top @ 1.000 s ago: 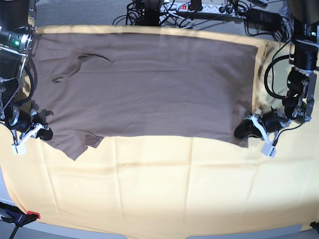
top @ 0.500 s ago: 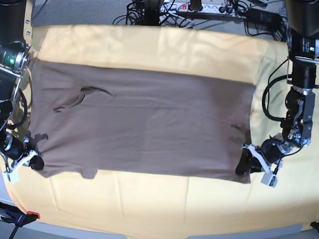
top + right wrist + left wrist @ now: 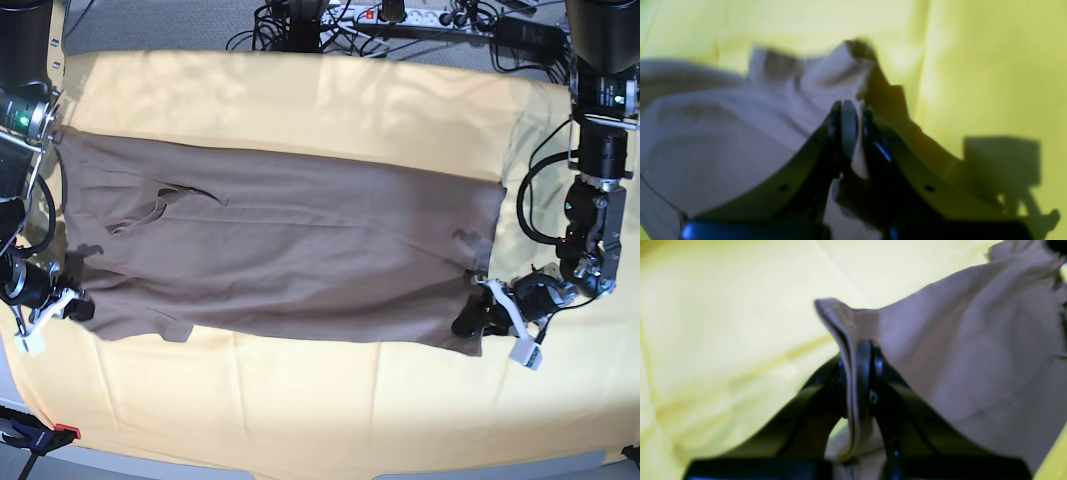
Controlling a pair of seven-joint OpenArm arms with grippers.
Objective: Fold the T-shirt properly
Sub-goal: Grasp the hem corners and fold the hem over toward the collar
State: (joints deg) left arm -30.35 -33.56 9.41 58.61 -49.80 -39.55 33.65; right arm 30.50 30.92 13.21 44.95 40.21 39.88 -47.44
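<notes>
The taupe T-shirt [image 3: 300,250] is spread sideways across the pale yellow cloth [image 3: 300,410], its front edge held up off the table. A sleeve fold [image 3: 165,205] wrinkles its left part. My left gripper [image 3: 478,318] is at the shirt's front right corner. In the left wrist view it [image 3: 858,373] is shut on a pinched fold of the shirt [image 3: 957,356]. My right gripper [image 3: 75,308] is at the shirt's front left corner. In the right wrist view it [image 3: 848,130] is shut on a bunched edge of the shirt [image 3: 723,140].
Cables and a power strip [image 3: 400,15] run along the back edge. A clamp with an orange tip [image 3: 35,435] sits at the front left corner. The yellow cloth shows in the left wrist view [image 3: 723,323] and in the right wrist view [image 3: 990,66].
Both grippers have dragged the shirt toward the front, baring a band of yellow cloth behind it. In the last half second the left gripper has shifted slightly inward.
</notes>
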